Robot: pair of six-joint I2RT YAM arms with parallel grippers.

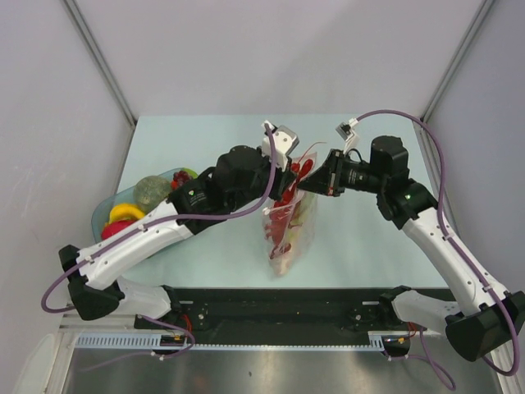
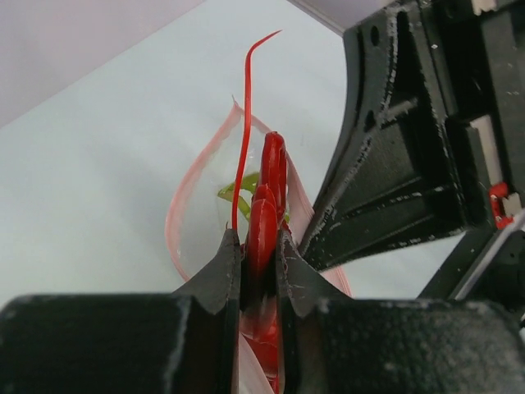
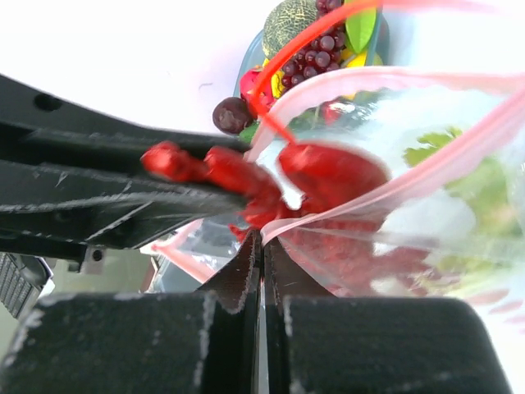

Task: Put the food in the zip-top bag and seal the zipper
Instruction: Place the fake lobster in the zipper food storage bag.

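Far L: 1 blue-green dish on the table, w/ loose food in it. We count at least 4 pcs there: yellow piece, red pc beside it, mottled green ball, grape bunch. L arm covers part of the dish, so exact no. unclear.

Centre-L: left gripper, fingers pinching the lobster (1 only). It is held on edge at the bag's mouth, thin red feeler poking up past the rim. Not let go.

Centre: 1 zip-top bag, mouth up, lower end hangs above the table. Inside are pale green pcs plus red ones; we can't count them thru the crinkle. The zipper gapes, pink lips apart.

R: right gripper, fingers pressed together on the near lip of the bag mouth, keeping it lifted & open.

Status, our est.: approx. mid-way. Some food is bagged and the lobster is at the mouth. Dish pcs are left to load, and the seal is not begun.
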